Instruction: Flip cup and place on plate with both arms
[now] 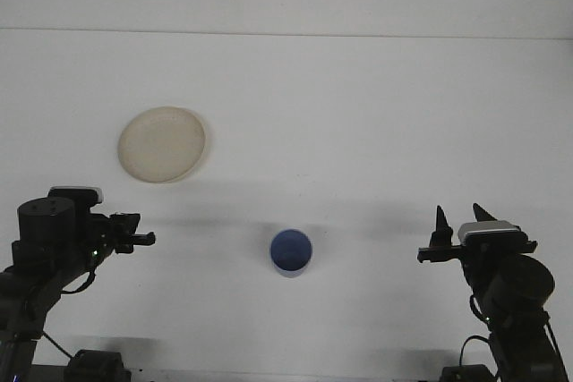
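Observation:
A blue cup (pixel 292 251) stands on the white table near the front centre, showing a round dark blue face from above. The beige plate (pixel 162 145) lies flat at the left, farther back. My left gripper (pixel 136 239) is raised at the front left and points right toward the cup, roughly a plate's width away from it. My right gripper (pixel 459 214) stays at the front right, open, its two dark fingertips pointing away from me with nothing between them. Neither gripper touches the cup or the plate.
The white table (pixel 358 131) runs back to a white wall, with its far edge a faint line across the top. Both arm bases sit at the bottom corners.

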